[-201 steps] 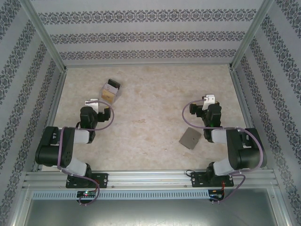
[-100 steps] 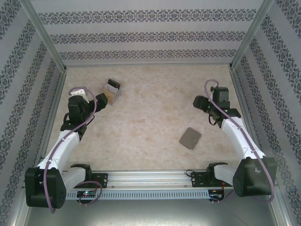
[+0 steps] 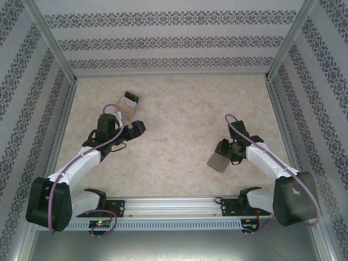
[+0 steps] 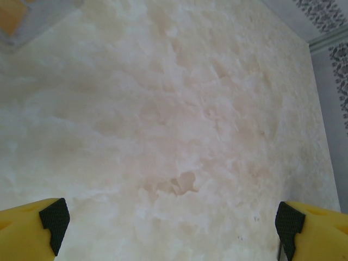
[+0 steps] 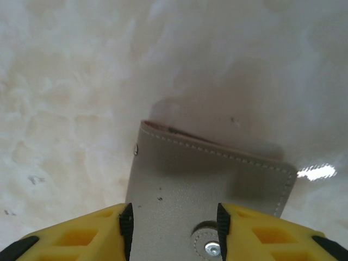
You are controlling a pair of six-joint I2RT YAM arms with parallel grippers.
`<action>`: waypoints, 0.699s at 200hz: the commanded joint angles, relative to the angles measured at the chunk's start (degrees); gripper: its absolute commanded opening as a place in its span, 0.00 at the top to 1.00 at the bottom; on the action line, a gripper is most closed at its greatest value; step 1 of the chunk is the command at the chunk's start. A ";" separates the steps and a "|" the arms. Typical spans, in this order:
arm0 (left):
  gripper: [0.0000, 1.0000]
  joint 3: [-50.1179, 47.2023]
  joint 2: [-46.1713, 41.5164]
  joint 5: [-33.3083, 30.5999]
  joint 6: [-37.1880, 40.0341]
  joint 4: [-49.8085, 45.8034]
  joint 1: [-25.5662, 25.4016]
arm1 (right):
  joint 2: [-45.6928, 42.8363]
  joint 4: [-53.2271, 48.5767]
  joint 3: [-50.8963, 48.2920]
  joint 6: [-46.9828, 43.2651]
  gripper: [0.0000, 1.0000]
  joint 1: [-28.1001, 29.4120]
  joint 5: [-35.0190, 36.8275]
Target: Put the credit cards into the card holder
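Observation:
The card holder (image 3: 219,161) is a flat grey stitched wallet lying closed on the table, front right. My right gripper (image 3: 225,150) hangs low over its far edge. In the right wrist view the card holder (image 5: 206,174) runs under the right gripper (image 5: 174,217): the left pad sits at its left edge and the right pad by its snap button (image 5: 212,248), with a gap still between the jaws. A tan credit card (image 3: 126,110) stands in a small clear box (image 3: 128,103) at the back left. My left gripper (image 3: 136,129) is wide open over bare table just in front of that box.
The clear box's corner (image 4: 22,22) shows at the top left of the left wrist view, with the left gripper (image 4: 171,220) over marbled tabletop. Patterned walls and metal rails (image 3: 60,125) enclose the table on three sides.
The right arm swung in from the far right and came down over the card holder, its jaws narrowing. The left arm moved from beside the clear box to just in front of it.

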 commanded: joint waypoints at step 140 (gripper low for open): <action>0.17 3.34 12.05 6.32 -5.21 2.71 -13.69 | 11.88 7.50 10.84 4.99 0.57 19.67 -0.63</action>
